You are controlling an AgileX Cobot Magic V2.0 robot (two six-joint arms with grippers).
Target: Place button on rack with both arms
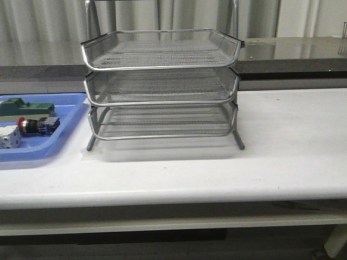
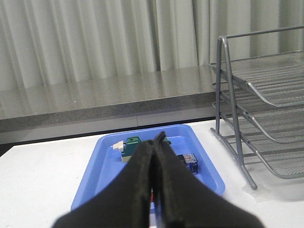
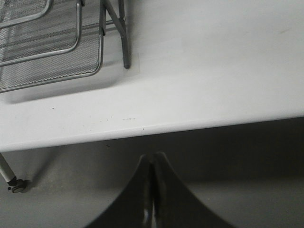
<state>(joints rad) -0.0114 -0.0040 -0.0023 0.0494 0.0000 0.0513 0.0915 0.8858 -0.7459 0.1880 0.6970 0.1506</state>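
The button [image 1: 38, 125], with red head, black body and blue rear block, lies on its side in the blue tray [image 1: 68, 125] at the left. In the left wrist view only its blue block [image 2: 190, 162] and a bit of its red head show beside my fingers. The silver wire-mesh rack [image 1: 162, 86] stands mid-table, all three trays empty; it also shows in the left wrist view [image 2: 266, 114] and the right wrist view [image 3: 47, 47]. My left gripper [image 2: 157, 140] is shut and empty, above and before the tray. My right gripper [image 3: 153, 159] is shut and empty, off the table's front edge over the floor. Neither arm shows in the front view.
The blue tray [image 2: 104, 161] also holds a green flat component [image 1: 27, 107] and a white cube-like block [image 1: 10, 136]. A grey counter [image 1: 293, 51] and curtains lie behind the table. A table leg with a caster [image 3: 14, 183] shows below the edge.
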